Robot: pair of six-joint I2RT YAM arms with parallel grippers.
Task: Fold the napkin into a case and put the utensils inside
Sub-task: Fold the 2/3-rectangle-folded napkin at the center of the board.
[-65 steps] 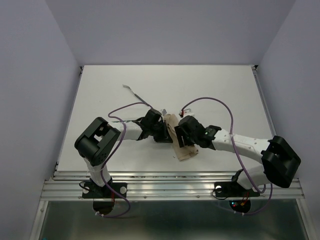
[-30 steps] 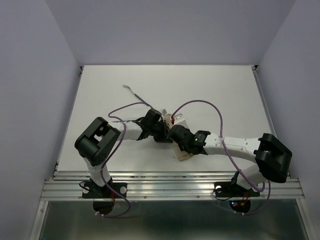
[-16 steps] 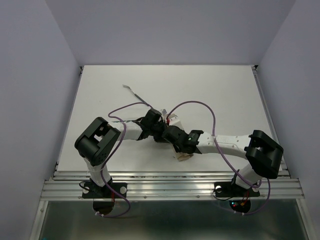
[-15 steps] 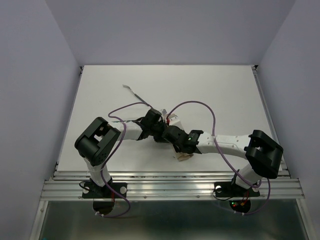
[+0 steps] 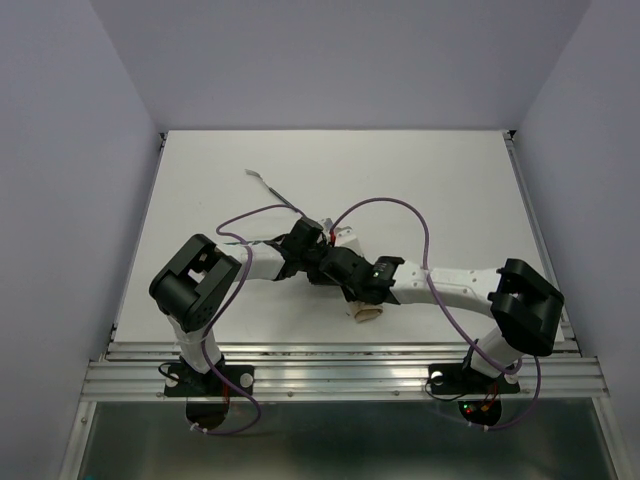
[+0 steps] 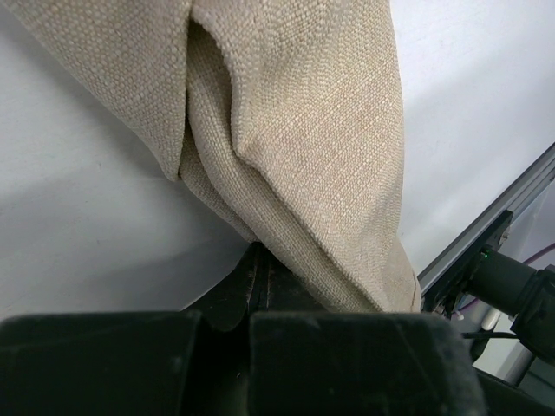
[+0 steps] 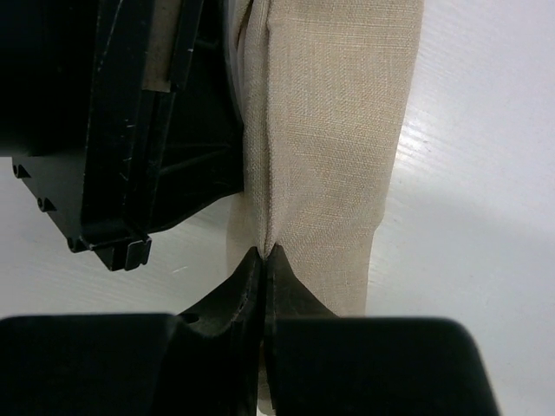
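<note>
The beige napkin (image 5: 365, 311) lies folded into a narrow strip at the table's middle, mostly hidden under both wrists. Up close the napkin (image 6: 303, 130) shows layered folds, and my left gripper (image 6: 258, 257) is shut on its lower edge. My right gripper (image 7: 264, 256) is shut on a crease of the napkin (image 7: 334, 130), right beside the left gripper's black body (image 7: 130, 130). From above, the left gripper (image 5: 322, 264) and right gripper (image 5: 338, 264) meet over the cloth. One slim silvery utensil (image 5: 268, 186) lies apart at the back left.
Purple cables (image 5: 400, 205) loop above both arms. The metal rail (image 5: 340, 375) runs along the table's near edge, and its corner (image 6: 486, 243) shows past the cloth. Walls close in the table on three sides.
My right arm has swung left, carrying the napkin's side over toward the left gripper, so the cloth shows narrower. The left arm has stayed put.
</note>
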